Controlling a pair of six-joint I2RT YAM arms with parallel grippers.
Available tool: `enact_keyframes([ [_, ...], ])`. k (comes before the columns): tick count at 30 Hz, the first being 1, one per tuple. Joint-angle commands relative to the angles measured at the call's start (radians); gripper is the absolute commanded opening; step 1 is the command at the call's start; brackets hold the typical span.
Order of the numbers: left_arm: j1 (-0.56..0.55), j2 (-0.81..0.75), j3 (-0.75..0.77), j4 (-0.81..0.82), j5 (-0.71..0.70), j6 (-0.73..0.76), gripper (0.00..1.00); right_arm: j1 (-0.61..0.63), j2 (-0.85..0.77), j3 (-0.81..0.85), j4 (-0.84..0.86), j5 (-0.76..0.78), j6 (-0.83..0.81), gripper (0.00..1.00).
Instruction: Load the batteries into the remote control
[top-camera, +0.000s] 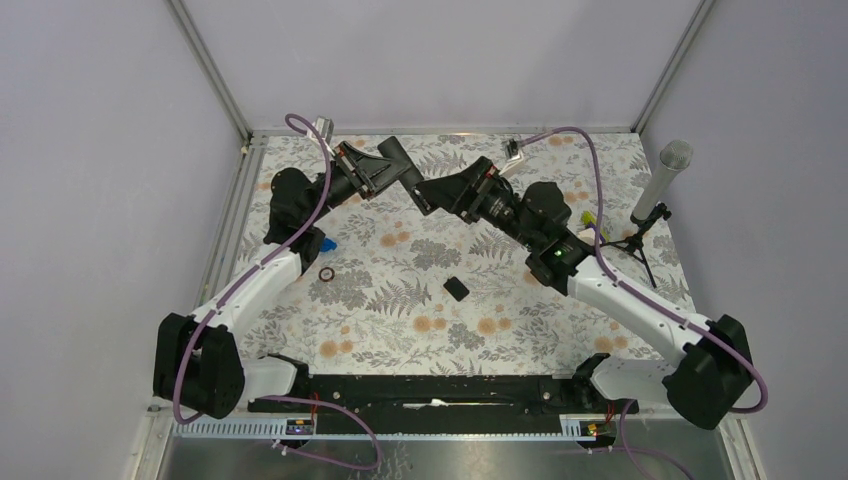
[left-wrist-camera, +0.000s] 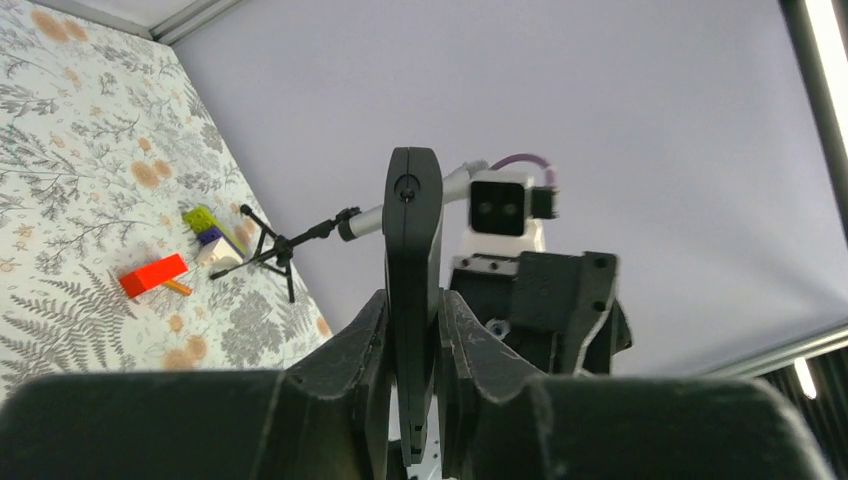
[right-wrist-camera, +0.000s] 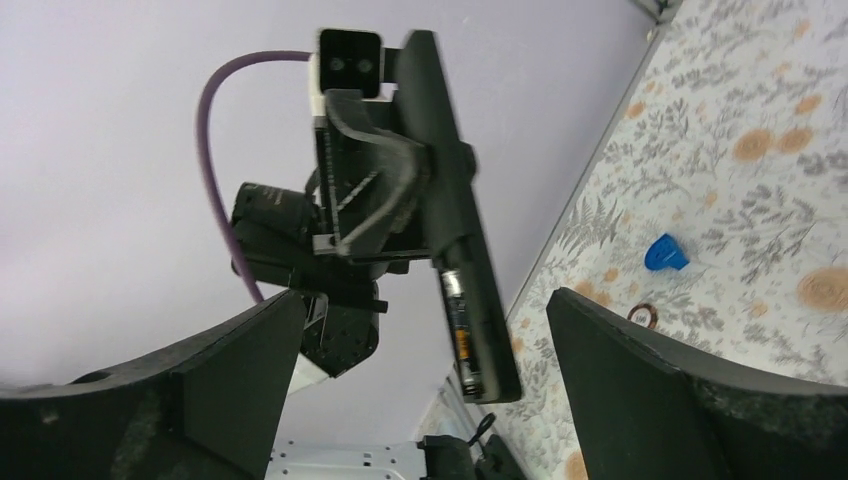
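The remote control (left-wrist-camera: 412, 250) is hanging in the air above the far part of the table (top-camera: 400, 330), and the left gripper (left-wrist-camera: 412, 335) is clamping it tight between its fingers. A battery (right-wrist-camera: 462, 325) is sitting in the remote's open compartment. The right gripper (right-wrist-camera: 425, 340) is facing the remote with its jaws spread wide, holding nothing. A small black cover (top-camera: 455, 289) is lying flat on the table.

The gap between the right fingers (right-wrist-camera: 205, 395) is free; just ahead, the remote (right-wrist-camera: 447, 150) in the left fingers (right-wrist-camera: 385, 195) blocks passage.
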Motion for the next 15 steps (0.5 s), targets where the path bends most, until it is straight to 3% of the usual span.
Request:
enact_keyframes([
  [1, 0.022, 0.013, 0.039, 0.071, 0.116, 0.072, 0.00, -0.004, -0.076, -0.002, -0.009, -0.017, -0.167, 0.99],
  [4, 0.028, 0.019, 0.051, 0.068, 0.197, 0.118, 0.00, -0.004, -0.087, 0.006, -0.109, -0.026, -0.288, 0.97],
  [7, 0.030, 0.015, 0.053, 0.057, 0.233, 0.148, 0.00, -0.004, -0.074, 0.034, -0.183, -0.100, -0.400, 0.87],
  [15, 0.030, 0.010, 0.056, 0.045, 0.238, 0.157, 0.00, -0.004, -0.029, 0.060, -0.233, -0.204, -0.506, 0.50],
])
